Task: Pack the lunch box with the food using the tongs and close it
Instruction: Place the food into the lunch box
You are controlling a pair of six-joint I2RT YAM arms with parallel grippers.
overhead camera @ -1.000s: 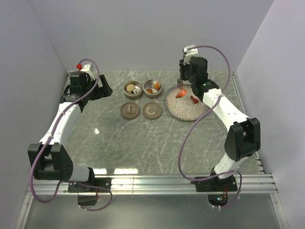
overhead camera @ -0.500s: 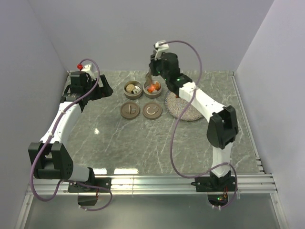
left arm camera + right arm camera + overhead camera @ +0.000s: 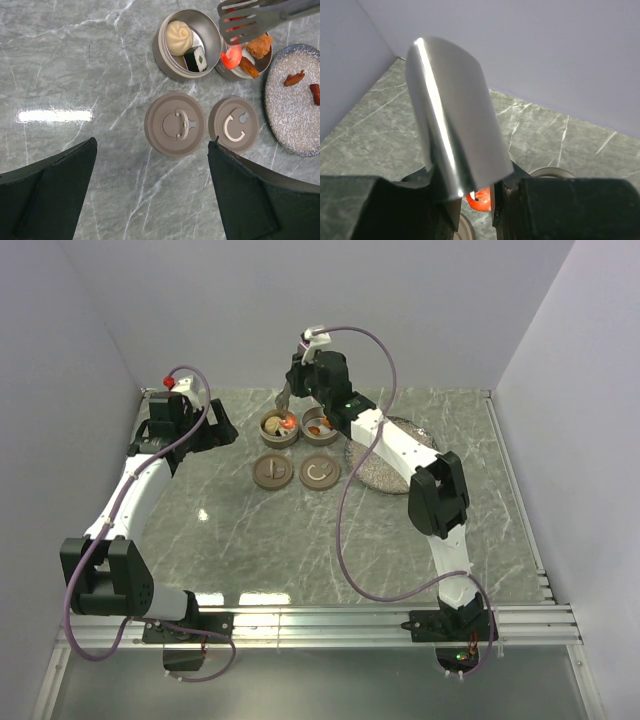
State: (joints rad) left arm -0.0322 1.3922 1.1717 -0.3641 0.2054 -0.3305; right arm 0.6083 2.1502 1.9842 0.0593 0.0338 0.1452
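Note:
The lunch box is two round metal tins. The left tin (image 3: 170, 60) holds a beige bun (image 3: 178, 36) and a dark roll (image 3: 196, 58); the right tin (image 3: 260, 62) holds a fried piece (image 3: 259, 45) and orange bits. My right gripper (image 3: 472, 197) is shut on the grey tongs (image 3: 451, 120), whose tips (image 3: 250, 22) pinch an orange-red piece (image 3: 230, 57) just above where the two tins meet. Both lids (image 3: 176, 124) (image 3: 233, 124) lie flat in front of the tins. My left gripper (image 3: 152, 190) hangs open above the table, short of the lids.
The speckled plate (image 3: 295, 120) to the right of the tins carries two red-brown pieces (image 3: 294, 79) (image 3: 315, 93). In the top view my right arm (image 3: 395, 445) stretches across the plate (image 3: 380, 475). Walls close in the back and both sides.
My right arm has swung left from the plate to the tins, carrying the orange-red piece in the tongs. The left arm has not moved.

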